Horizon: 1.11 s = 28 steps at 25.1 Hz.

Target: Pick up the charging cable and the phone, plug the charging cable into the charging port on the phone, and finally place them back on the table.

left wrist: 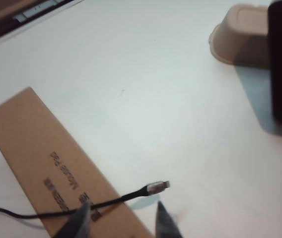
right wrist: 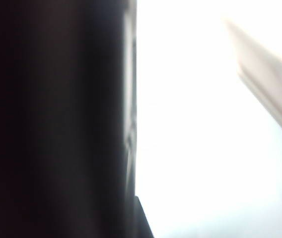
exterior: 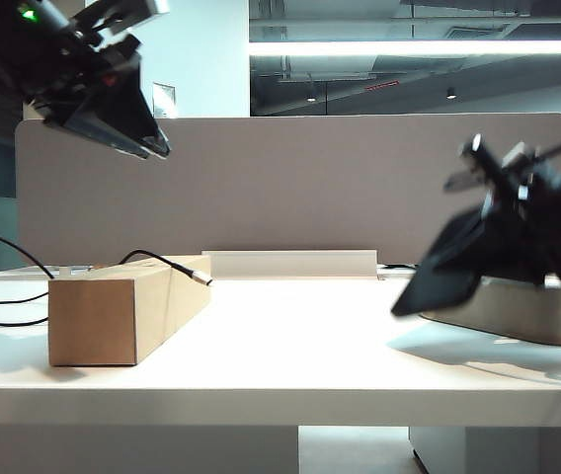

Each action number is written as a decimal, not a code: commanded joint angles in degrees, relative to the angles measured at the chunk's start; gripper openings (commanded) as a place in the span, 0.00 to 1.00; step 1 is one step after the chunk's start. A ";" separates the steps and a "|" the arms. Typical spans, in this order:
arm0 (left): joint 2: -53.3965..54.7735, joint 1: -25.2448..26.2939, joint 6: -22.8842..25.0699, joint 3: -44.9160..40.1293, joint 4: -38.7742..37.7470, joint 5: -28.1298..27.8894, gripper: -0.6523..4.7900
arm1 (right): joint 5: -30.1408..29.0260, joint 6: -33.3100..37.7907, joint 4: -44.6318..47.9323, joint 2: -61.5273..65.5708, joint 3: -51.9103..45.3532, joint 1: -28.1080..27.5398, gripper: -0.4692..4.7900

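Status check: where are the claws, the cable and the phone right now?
Left claw open above cable on box. Right claw shut on phone, lifted. Nothing blocking.

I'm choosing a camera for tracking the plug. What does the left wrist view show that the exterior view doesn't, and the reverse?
Left wrist only: the box's printed top.
Exterior only: the grey partition, and the right gripper lifting the phone tilted off the table.
Both: box, cable with its plug overhanging the box, tray, table, phone.

Charging cable (left wrist: 106, 201) atop box (left wrist: 46, 163)
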 commanded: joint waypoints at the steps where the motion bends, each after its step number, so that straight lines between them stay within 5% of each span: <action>1: 0.70 -3.13 8.00 0.70 1.68 -5.29 0.41 | -0.94 -2.36 1.90 -5.44 0.55 0.00 0.07; 8: 8.07 -6.25 17.35 5.14 0.72 -6.69 0.41 | -1.81 -9.01 -8.76 -19.93 0.55 -0.02 0.07; 19: 22.51 -6.45 33.59 24.52 -23.10 -10.29 0.47 | -0.87 -15.78 -22.60 -37.48 0.55 -0.22 0.07; 28: 30.40 -8.85 50.16 33.38 -33.53 -16.63 0.47 | -0.92 -17.29 -29.16 -40.48 0.55 -0.22 0.07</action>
